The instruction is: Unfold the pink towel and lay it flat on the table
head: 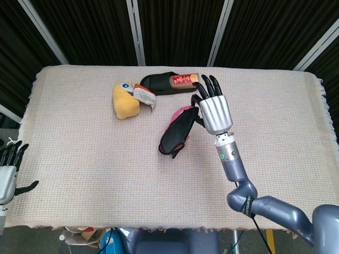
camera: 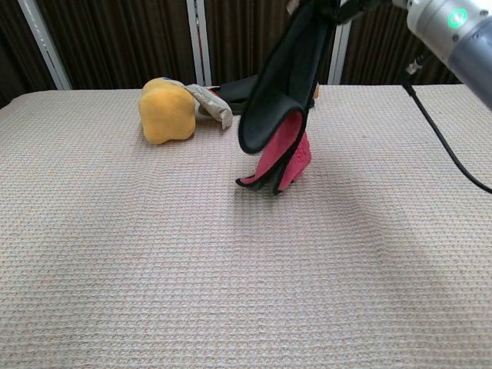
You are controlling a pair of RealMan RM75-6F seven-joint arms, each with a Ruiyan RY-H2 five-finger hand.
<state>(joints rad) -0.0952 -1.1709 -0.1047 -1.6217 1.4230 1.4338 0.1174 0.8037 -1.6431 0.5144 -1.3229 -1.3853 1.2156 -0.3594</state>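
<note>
Above mid-table the right hand [head: 213, 110] grips one towel [head: 177, 131] by its top edge, so it hangs lengthwise, black outside and pink inside, its lower end touching the woven cloth [head: 79, 148]. Behind it lie one yellow plush toy [head: 125, 99] and one black slipper [head: 168, 83]. At the near left edge the left hand [head: 7, 170] hovers empty, fingers apart.

My right hand [head: 214, 109] holds the pink towel [camera: 280, 100] up, its lower end touching the worktop [head: 79, 153]. Behind it, near the far edge, the yellow plush toy [head: 125, 99] and the black slipper [head: 169, 82] crowd the space. Everything nearer me and out to both sides is open cloth. My left hand [head: 7, 170] sits off the near left corner.
</note>
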